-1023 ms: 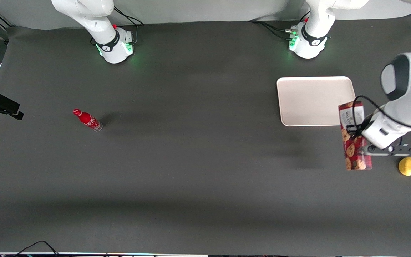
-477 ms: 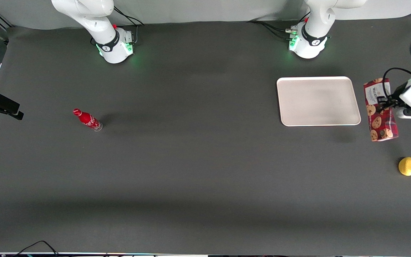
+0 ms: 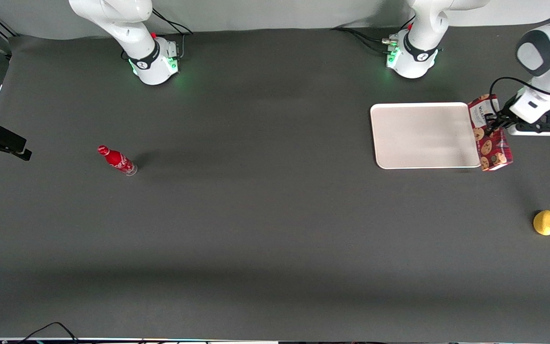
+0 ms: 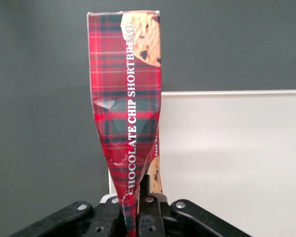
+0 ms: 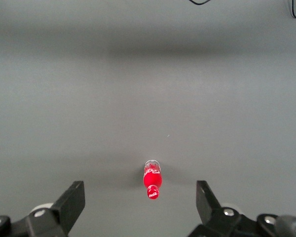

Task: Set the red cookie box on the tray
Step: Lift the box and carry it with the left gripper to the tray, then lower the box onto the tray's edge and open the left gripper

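Observation:
My left gripper (image 3: 493, 125) is shut on the red cookie box (image 3: 490, 134) near its white-label end and holds it in the air. The box is long, dark red plaid, printed with cookies, and squeezed in where the fingers pinch it. It hangs over the edge of the cream-white tray (image 3: 423, 135) that is nearest the working arm's end of the table. In the left wrist view the box (image 4: 128, 103) runs away from the gripper (image 4: 136, 207), with the tray (image 4: 237, 163) beside and under it.
A yellow lemon-like fruit (image 3: 545, 222) lies on the dark mat, nearer the front camera than the tray. A small red bottle (image 3: 117, 160) stands toward the parked arm's end of the table and shows in the right wrist view (image 5: 152, 179).
The gripper has carried the box away from the front camera, first outward from the tray, then back to the tray's edge. The lemon and bottle have not moved.

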